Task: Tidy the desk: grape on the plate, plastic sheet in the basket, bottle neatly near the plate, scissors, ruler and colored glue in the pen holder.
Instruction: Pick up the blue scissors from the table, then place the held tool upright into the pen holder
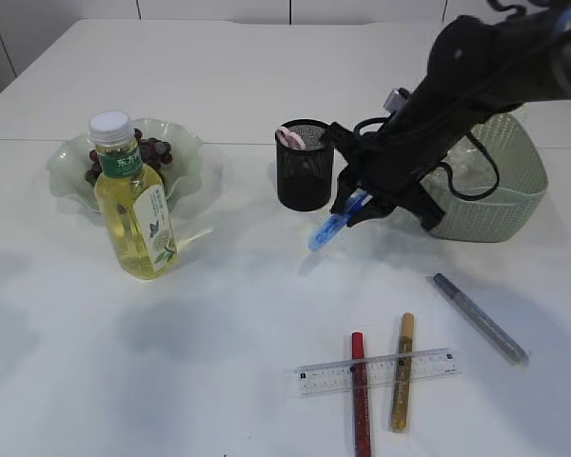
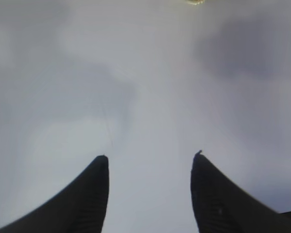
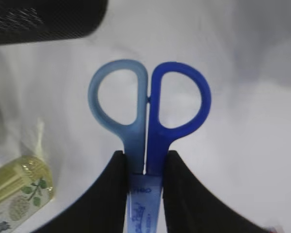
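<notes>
Exterior view: right gripper pinches the scissors in the air, just right of and below the pen holder. Scissors' long axis slants down-left, sheathed blades leading. Holder opening sits up-left of the handles, so the right arm is nearer; likely needs lift and re-aim.
Left wrist view: left gripper spread wide, nothing between, only bare table.
Right wrist view: fingers clamp the scissors just below the handle loops; holder at top left.
</notes>
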